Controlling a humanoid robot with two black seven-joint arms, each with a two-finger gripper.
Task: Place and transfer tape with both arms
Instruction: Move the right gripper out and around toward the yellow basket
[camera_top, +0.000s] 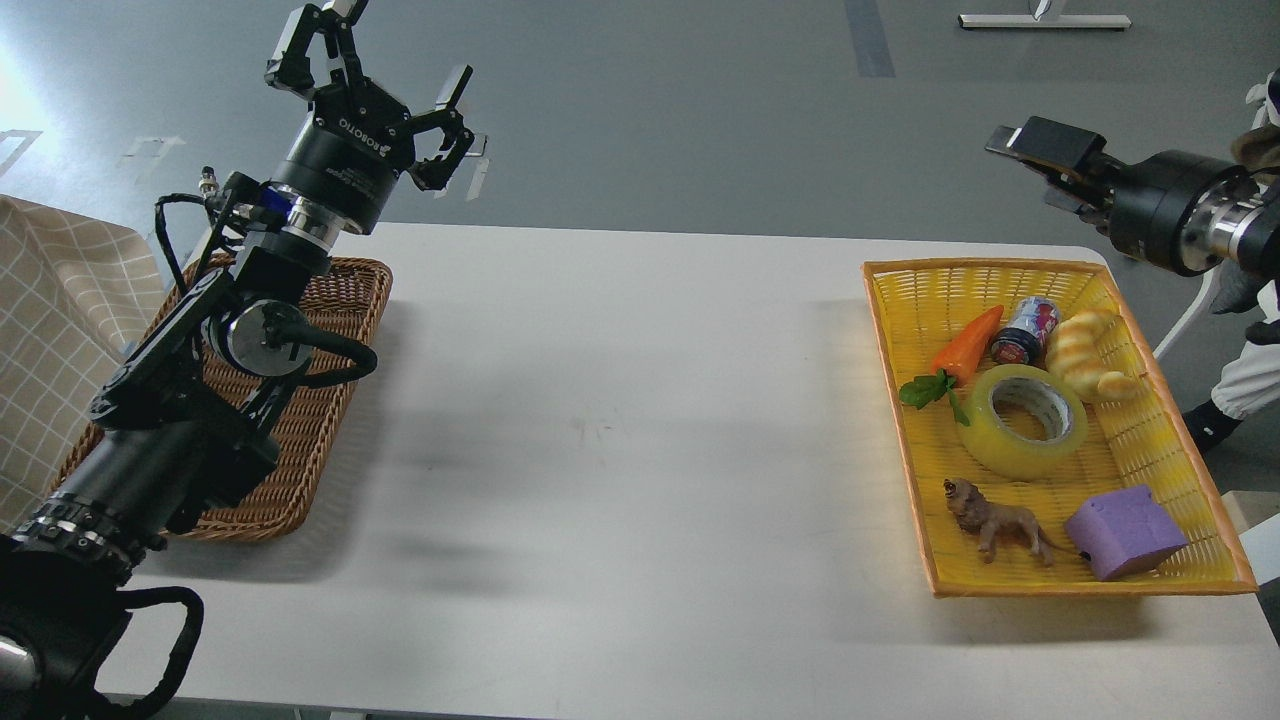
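Note:
The tape (1022, 421), a translucent yellowish roll with a grey-white core, lies flat in the middle of the yellow basket (905, 400) at the right of the white table. My left gripper (375, 95) is open and empty, held high above the far end of the brown wicker basket (335, 360) at the left. My right gripper (1035, 150) is raised above and behind the yellow basket's far right corner, seen from the side; its fingers can be told apart. Both grippers are well away from the tape.
The yellow basket also holds a toy carrot (965, 345), a small can (1027, 330), a striped bread toy (1087, 355), a lion figure (995, 520) and a purple block (1125, 532). A checked cloth (60, 330) lies at the far left. A person's leg (1245, 380) stands at the right.

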